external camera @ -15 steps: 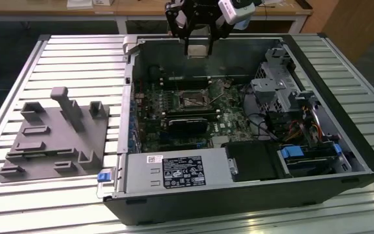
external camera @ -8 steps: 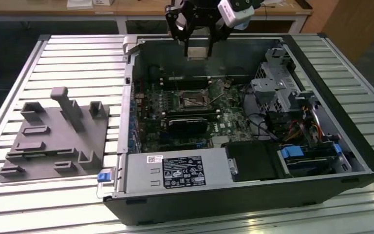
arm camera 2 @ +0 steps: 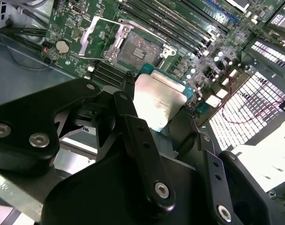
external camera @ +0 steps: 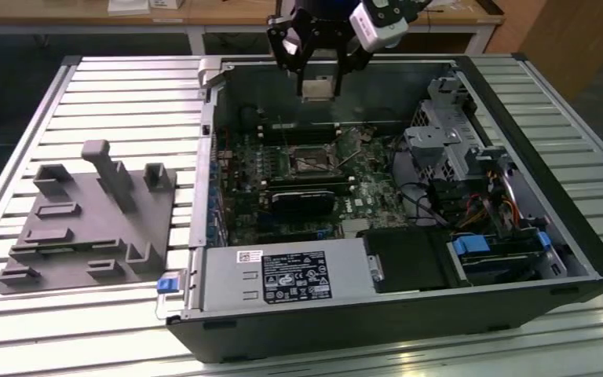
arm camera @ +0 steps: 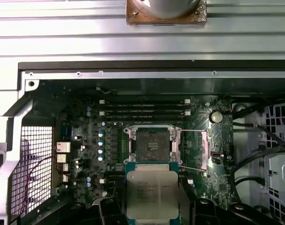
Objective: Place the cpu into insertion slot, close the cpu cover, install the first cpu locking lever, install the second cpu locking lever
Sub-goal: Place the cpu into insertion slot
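While the cpu (external camera: 317,88) is off the board, it hangs pinched by its edges between the black fingers (arm camera 2: 130,117) of the gripper (external camera: 319,80) — jaws clenched on the chip, silvery-tan face showing in both wrist views. In the exterior view it is held high near the far wall of the computer case (external camera: 537,141), well apart from the insertion slot (external camera: 309,162) down on the green circuit board (arm camera: 86,154). Slot: dark square recess, light metal rim, uncovered; in the first wrist view it lies just beyond the chip's blue-green edge. The cpu cover (arm camera 2: 89,33) stands swung up off the slot, open centre visible. One thin locking lever (arm camera: 193,168) runs slantwise beside the slot, unlatched. Long narrow black slots (arm camera: 142,110) run parallel on the far side of the recess; a coin cell (arm camera: 216,116) sits near their end. A black-finned card (external camera: 304,200) lies on the near side of the slot in the exterior view. A grey labelled box (external camera: 280,276) fills the case's near corner. Case rests on a slatted metal table (external camera: 123,94) — a grey moulded fixture (external camera: 92,220) sits on it at the exterior view's left, apart from the case.
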{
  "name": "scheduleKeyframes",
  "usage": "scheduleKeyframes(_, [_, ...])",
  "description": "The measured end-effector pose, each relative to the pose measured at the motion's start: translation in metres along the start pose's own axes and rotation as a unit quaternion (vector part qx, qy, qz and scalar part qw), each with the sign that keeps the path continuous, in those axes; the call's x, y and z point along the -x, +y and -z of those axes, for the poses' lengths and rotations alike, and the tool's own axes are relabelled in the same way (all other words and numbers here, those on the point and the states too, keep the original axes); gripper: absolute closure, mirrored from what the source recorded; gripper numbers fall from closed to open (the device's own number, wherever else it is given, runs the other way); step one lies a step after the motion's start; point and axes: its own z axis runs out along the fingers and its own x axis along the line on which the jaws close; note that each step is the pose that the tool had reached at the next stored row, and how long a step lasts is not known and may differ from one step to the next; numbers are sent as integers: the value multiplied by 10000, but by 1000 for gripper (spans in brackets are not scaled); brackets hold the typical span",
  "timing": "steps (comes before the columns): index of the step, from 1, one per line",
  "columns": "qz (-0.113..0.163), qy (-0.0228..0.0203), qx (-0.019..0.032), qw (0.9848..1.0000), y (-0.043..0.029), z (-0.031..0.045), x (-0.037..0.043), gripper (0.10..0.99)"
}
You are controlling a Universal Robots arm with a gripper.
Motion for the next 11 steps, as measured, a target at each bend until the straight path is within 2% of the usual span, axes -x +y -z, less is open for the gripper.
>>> scheduleKeyframes(11, [0, -1, 0, 10000, -11, -122, 2, 549])
